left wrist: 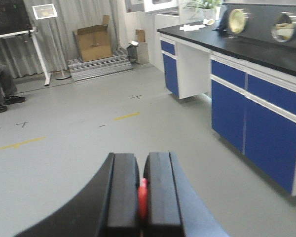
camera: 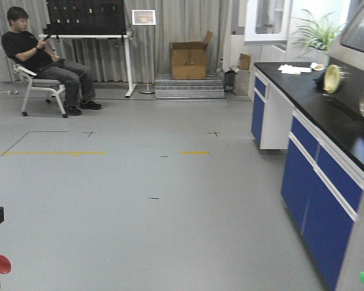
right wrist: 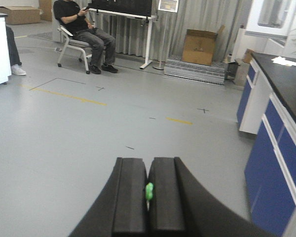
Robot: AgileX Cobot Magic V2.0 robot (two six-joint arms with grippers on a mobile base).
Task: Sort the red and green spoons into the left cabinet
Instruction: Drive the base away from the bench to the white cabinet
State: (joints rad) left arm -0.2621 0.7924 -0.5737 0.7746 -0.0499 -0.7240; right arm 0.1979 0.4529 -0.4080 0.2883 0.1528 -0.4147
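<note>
On our left, the left gripper (left wrist: 141, 170) has its two black pads pressed together on the red spoon (left wrist: 143, 197), a sliver of red showing in the slit between them; in the front view the spoon's oval bowl pokes out at the lower left edge, over the grey floor (camera: 139, 230); far back on that side a man in black (camera: 30, 51) sits on a grey chair (camera: 33, 85), beside a dark board (camera: 85, 15) on a white stand; next comes a small sign (camera: 144, 17) on a pole, then an open cardboard box (camera: 189, 57) on a low stepped platform (camera: 188, 86); further right runs the blue-fronted counter (camera: 324, 224) with its black top, a potted plant (camera: 315, 30) at its far end; on our right, the right gripper (right wrist: 148, 170) pinches the green spoon (right wrist: 149, 191) between closed pads, and a green tip shows at the front view's lower right corner.
</note>
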